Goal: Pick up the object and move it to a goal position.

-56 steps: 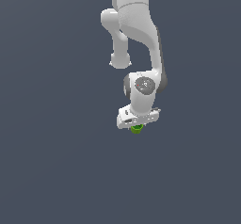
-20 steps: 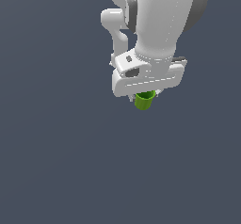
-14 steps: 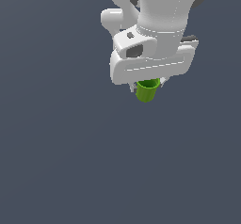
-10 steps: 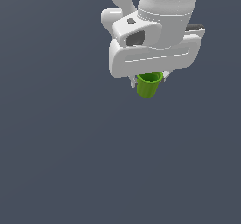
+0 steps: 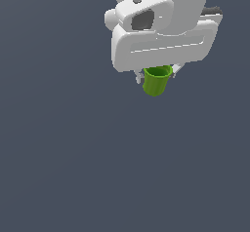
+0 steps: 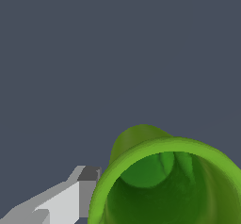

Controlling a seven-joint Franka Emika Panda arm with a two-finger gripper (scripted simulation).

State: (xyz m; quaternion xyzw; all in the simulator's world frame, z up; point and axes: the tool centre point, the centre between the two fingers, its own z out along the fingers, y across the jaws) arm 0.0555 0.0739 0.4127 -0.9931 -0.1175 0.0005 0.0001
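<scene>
A flat, dark grey-blue surface (image 5: 68, 167) fills both views, plain and even in tone, and it lies well below everything else. Above it, in the exterior view, the white arm (image 5: 166, 26) takes up the upper part of the picture: a broad rounded housing with a dark oval patch on its face and a long white bar across its lower edge. Under that bar sits the end effector (image 5: 156, 75), mostly hidden by the housing, with only small white finger tips showing on either side of what it carries. It is closed on the cup (image 5: 156, 81), a small bright green cup held upright between the fingers, its open rim tucked up against the underside of the arm and its narrower base hanging free below, clear of the surface. In the wrist view the cup (image 6: 169, 185) sits very close to the camera, its hollow inside and thick round rim visible, and one white and grey finger (image 6: 70, 197) presses against its outer wall. The other finger is out of sight there.
</scene>
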